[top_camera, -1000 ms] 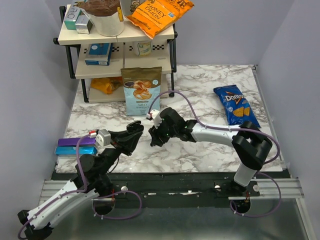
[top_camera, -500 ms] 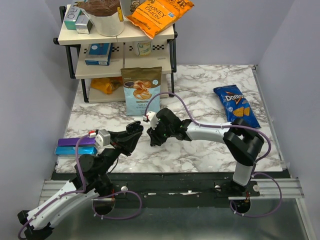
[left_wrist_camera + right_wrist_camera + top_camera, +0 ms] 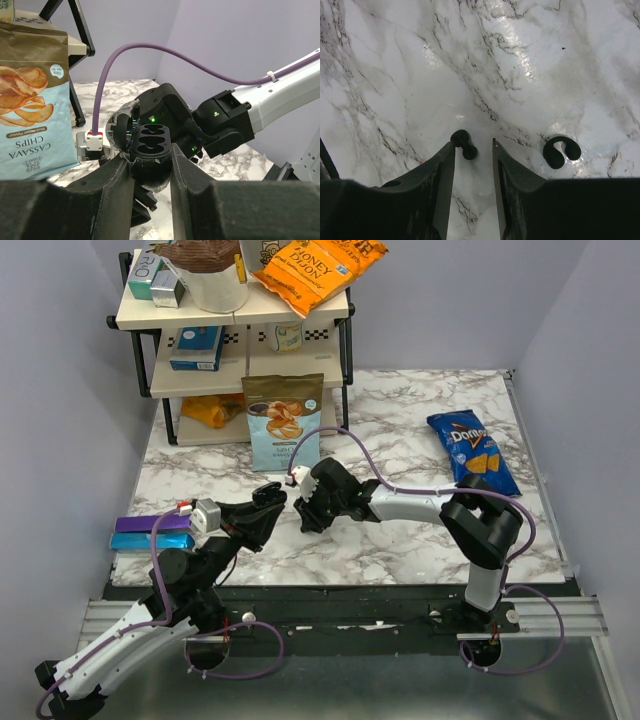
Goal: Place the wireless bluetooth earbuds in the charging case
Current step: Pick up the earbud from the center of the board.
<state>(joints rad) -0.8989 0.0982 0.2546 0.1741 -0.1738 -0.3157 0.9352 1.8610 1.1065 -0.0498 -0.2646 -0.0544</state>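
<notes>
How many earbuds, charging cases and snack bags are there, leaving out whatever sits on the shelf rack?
Earbuds: 2, first earbud and second earbud
Charging case: 1
Snack bags: 2, Doritos bag and cassava chips bag
Total: 5

The desk point(image 3: 390, 75) looks like smooth white marble with grey veins, and it shines where light hits it. The earbuds point(image 3: 463, 144) low in the frame are smooth black plastic, and the charging case point(image 3: 150, 150) is shiny black plastic. The right pincer point(image 3: 473, 148) is dull black plastic.
</notes>
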